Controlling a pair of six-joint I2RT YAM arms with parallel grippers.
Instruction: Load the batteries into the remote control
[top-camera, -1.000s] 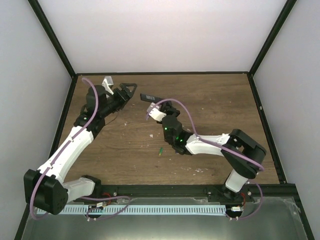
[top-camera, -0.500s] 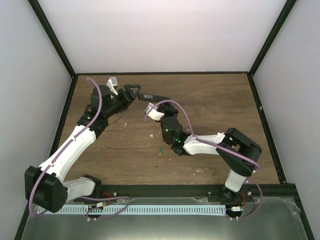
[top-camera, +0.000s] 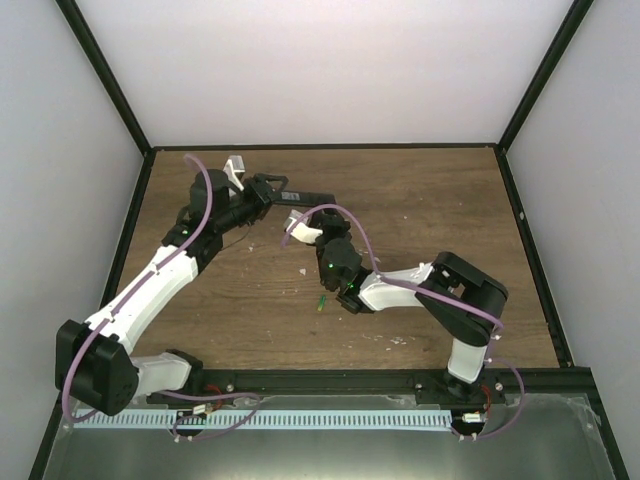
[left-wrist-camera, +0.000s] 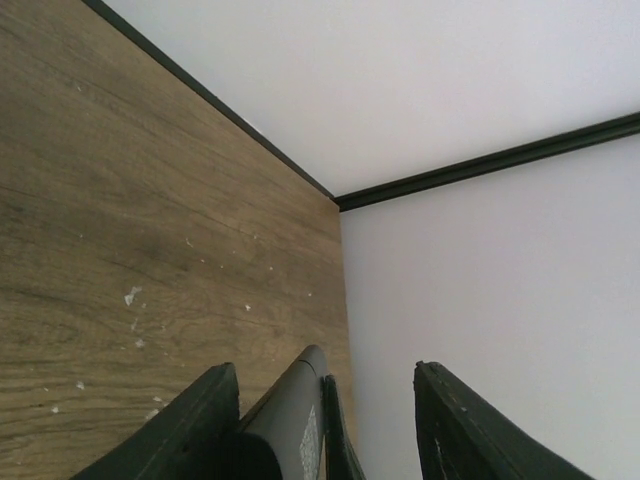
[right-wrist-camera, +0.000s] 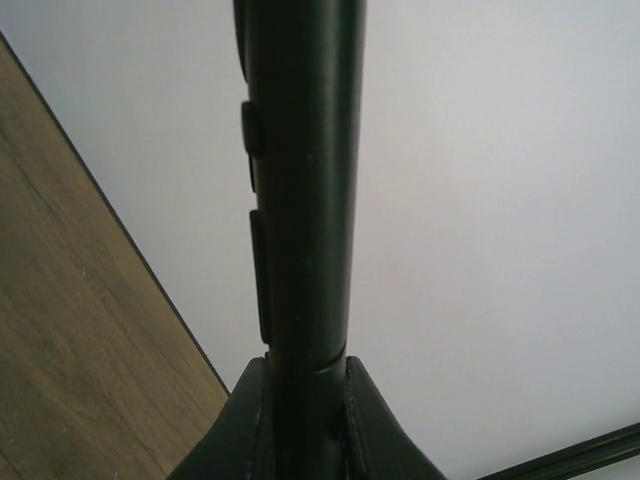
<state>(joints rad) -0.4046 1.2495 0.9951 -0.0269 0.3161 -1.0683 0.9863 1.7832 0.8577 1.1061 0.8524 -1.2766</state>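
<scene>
The left gripper (top-camera: 274, 186) has moved right over the last second, from short of the remote (top-camera: 310, 196) to its free end, and its jaws have narrowed. The right gripper (top-camera: 326, 206) and the remote have shifted slightly left.

From above, both grippers meet at one black bar, but that view does not show how the jaws stand. The left wrist view does: the remote's tip (left-wrist-camera: 300, 400) sits between the two fingers (left-wrist-camera: 195, 425), against one of them, with a gap to the other. These jaws stand part open around the tip, not clamped. The right wrist view shows the right fingers (right-wrist-camera: 245, 430) pinched tight on the remote's other end. Only the top view shows the green battery (top-camera: 321, 300), lying on the table (top-camera: 430, 210) nearer the bases than the right gripper and well apart from it.

The remote's long axis runs almost straight from the right gripper to the left one, across the table, its left end a little further back. In the right wrist view it stands edge-on, straight out from the jaws, with side buttons along one edge.

The table's back edge and the rear wall (top-camera: 330, 70) lie near, just beyond the left gripper. To the right of the right gripper, bare wood runs to the right wall, and more wood lies between both grippers and the bases.
</scene>
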